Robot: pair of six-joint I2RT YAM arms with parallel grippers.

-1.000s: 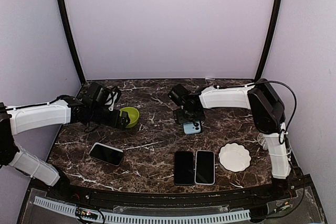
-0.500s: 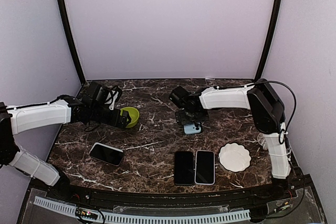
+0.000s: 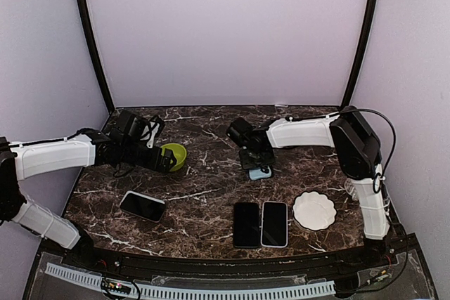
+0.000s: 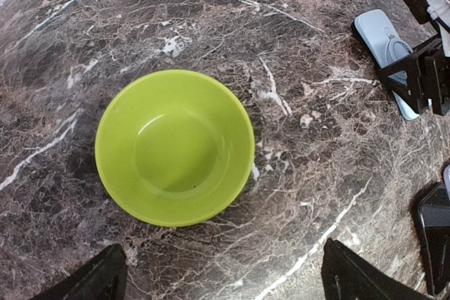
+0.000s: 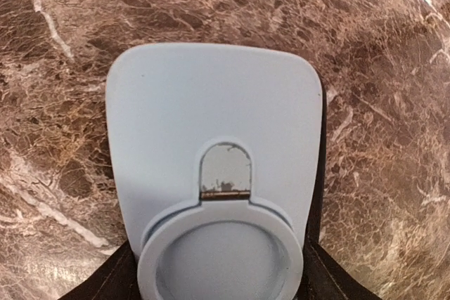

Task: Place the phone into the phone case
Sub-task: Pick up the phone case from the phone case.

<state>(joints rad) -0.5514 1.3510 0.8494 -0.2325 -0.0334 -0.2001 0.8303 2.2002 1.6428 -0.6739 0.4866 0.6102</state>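
Marble table point(image 3: 204, 194). Left gripper point(image 4: 225, 279) spread wide, empty, over green bowl point(image 4: 174, 147). Right gripper point(image 5: 221, 279) straddles blue case point(image 5: 211, 117), back up, mid-table; clamped or not, cannot tell. White plate point(image 3: 313, 210) front right. Lone phone point(image 3: 143, 206) front left; black phone point(image 3: 246, 224) just beside pale-rimmed phone point(image 3: 274, 223).

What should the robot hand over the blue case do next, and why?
Probably squeeze the right gripper shut on the blue phone case. Its fingers sit on either side of the case, which lies on top of a black phone with its ring side up, so it likely needs gripping and fitting onto the phone beneath.
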